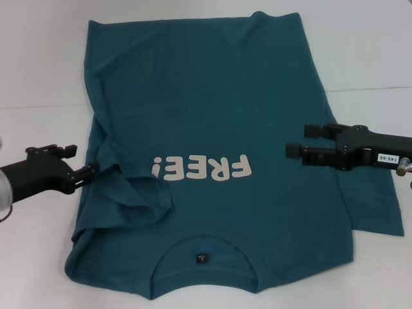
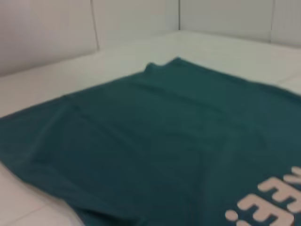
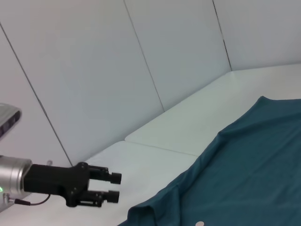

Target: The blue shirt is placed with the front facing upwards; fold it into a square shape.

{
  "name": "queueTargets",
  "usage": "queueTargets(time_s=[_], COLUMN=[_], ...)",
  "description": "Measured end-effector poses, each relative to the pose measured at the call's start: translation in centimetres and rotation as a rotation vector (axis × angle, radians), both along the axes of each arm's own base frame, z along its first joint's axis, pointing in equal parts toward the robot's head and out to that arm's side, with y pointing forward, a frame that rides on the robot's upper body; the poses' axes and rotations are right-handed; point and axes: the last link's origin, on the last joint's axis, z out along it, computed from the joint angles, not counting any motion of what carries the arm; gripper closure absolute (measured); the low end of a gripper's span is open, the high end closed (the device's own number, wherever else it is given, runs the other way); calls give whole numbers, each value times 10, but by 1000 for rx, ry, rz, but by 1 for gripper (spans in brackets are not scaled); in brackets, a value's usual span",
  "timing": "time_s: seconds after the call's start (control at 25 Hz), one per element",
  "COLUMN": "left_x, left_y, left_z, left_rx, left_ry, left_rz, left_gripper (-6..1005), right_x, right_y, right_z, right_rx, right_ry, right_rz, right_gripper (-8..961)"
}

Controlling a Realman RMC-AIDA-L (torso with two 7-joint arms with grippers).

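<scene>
Across the middle of the head view, the blue shirt (image 1: 219, 135) lies spread on the white tabletop (image 1: 38, 58), front up, with the cream "FREE!" lettering (image 1: 201, 168) reading upside down and the collar and black neck label (image 1: 201, 258) at the bottom of the frame. The left sleeve (image 1: 129, 193), at lower left of the shirt, is already turned in over the chest in a loose, rumpled fold. The right sleeve (image 1: 376, 206), at right, lies flat and unfolded, and the hem at the top of the frame has not been brought down.

The left claw (image 1: 95, 168) sits at the shirt's left edge by the folded sleeve, fingers spread and holding nothing. The right claw (image 1: 300, 140) hovers over the shirt's right side, its fingers also spread and empty.

By my judgement the fold is barely begun: the right side, then the lengthwise folds, remain before any square appears.
</scene>
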Motion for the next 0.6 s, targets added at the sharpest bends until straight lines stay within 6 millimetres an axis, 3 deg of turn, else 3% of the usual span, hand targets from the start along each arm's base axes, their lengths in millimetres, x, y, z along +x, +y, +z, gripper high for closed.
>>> queueTargets(time_s=[0.6], left_x=[21], left_y=[22], left_z=[-23], left_rx=[-80], left_ry=[252], left_rz=[-19], left_gripper=[418], right_x=[6], right_y=[-1], right_z=[0], right_rx=[5], right_ry=[-4], right_rz=[-33], right_gripper=[9])
